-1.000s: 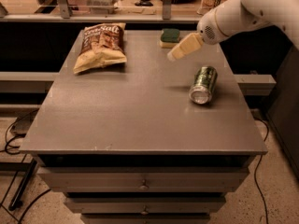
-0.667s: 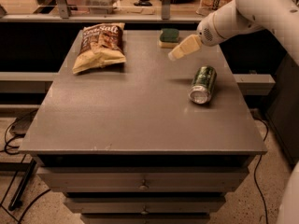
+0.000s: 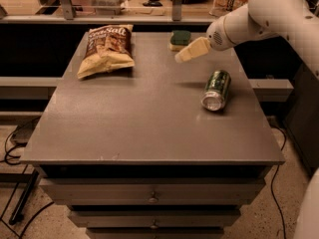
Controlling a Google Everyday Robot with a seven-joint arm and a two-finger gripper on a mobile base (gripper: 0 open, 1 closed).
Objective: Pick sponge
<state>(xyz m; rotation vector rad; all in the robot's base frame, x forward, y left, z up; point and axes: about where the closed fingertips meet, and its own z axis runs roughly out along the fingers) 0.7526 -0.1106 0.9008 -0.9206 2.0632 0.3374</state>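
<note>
The sponge (image 3: 179, 39) lies flat near the far edge of the grey table, its dark green layer on top of the pale yellow base. My gripper (image 3: 185, 55) hangs above the table just to the right of and slightly nearer than the sponge, its cream fingers pointing down-left toward it. The gripper is close to the sponge but does not touch it. The white arm (image 3: 259, 14) reaches in from the upper right.
A green drink can (image 3: 216, 89) lies on its side at the right of the table (image 3: 149, 128). A chip bag (image 3: 105, 50) lies at the far left. Drawers sit under the table's front edge. Cables lie on the floor at both sides.
The gripper has moved slightly left and back toward the sponge. The sponge, can and chip bag have not moved.
</note>
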